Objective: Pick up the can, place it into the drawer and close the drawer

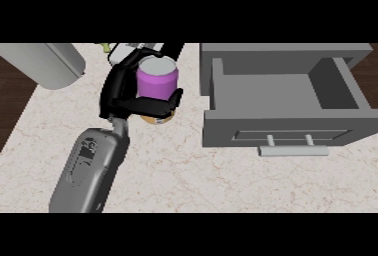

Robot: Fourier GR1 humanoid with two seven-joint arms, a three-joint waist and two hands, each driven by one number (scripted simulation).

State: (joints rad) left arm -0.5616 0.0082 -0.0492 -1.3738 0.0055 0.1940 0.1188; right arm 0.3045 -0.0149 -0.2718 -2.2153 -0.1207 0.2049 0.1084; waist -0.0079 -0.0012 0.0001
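One grey forearm, ending in one black left hand [127,97], fingers and thumb curled round one purple cylindrical can with a grey lid [156,80], held upright above the pale speckled stone counter [192,175]. To the hand's right, one open grey drawer [284,127], one handle facing forward.

1 purple can [156,80], 1 open grey drawer [284,122], 1 hand [133,100], 1 grey rounded object [48,62]

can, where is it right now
In the head view the can is upper left of centre, above the counter, with the left hand curled round it. It sits left of the open drawer, not yet inside.
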